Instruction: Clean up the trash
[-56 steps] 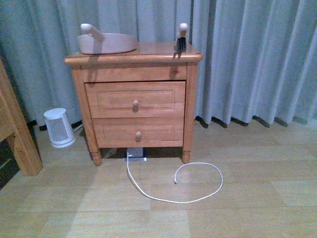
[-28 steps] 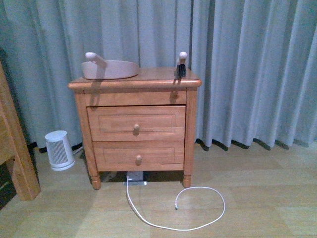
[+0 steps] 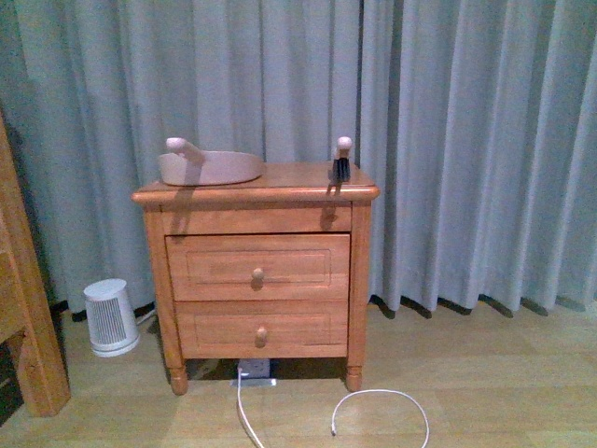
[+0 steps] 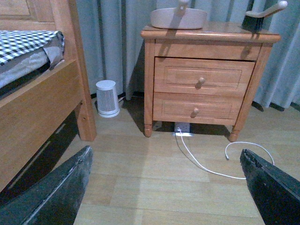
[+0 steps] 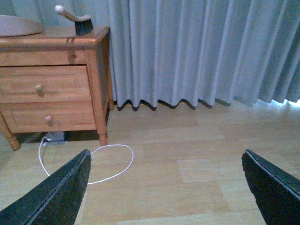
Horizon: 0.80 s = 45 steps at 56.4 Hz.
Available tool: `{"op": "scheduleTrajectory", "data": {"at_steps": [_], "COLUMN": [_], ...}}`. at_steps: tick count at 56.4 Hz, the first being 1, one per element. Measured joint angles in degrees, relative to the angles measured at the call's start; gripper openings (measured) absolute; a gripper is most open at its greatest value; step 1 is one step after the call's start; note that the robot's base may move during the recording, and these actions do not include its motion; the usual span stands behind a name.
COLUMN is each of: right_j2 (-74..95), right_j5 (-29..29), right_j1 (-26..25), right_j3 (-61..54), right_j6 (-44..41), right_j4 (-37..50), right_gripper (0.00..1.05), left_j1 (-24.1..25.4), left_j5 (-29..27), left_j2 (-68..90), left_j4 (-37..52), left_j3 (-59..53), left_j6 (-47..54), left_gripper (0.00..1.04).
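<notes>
Jaws of the left gripper (image 4: 166, 152) stand wide apart with nothing between them, only wooden floor (image 4: 154, 187) and the white cable showing in the gap, with the counter beyond. That arm is held low and points at the front of the counter (image 3: 256, 195), with the bed (image 4: 33, 98) close on its left side. The right gripper (image 5: 165, 152) is just the same, its jaws spread wide and holding nothing. It is low over the floor and points towards the counter's right corner and the grey curtain (image 3: 466, 140).

On the counter's top a beige-pink dustpan (image 3: 213, 168) lies at the left. A small brush (image 3: 341, 161) rests near the right edge, bristles down and handle tilted up. From where I stand the dustpan's rim hides its inside, so I cannot tell what it holds. Both drawers are shut.

I cannot tell where the trash is; no view shows it. A white cable (image 3: 378, 391) loops over the floor in front of the counter, and a small white heater (image 3: 111, 317) stands beside its left leg.
</notes>
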Motion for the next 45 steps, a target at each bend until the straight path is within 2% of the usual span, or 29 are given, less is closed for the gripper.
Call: {"op": "scheduleTrajectory", "data": {"at_steps": [45], "right_j2": [0.00], "right_j5": [-0.02], "right_j1": [0.00], "right_j3": [0.00], "right_j6": [0.00], "right_j4": [0.00], "right_gripper": [0.97], "left_j1": [0.00], "left_j5": [0.00], "left_j2": [0.00], "left_j4": [0.00], "left_j3": [0.00], "left_j6": [0.00], "left_gripper": [0.97]}}
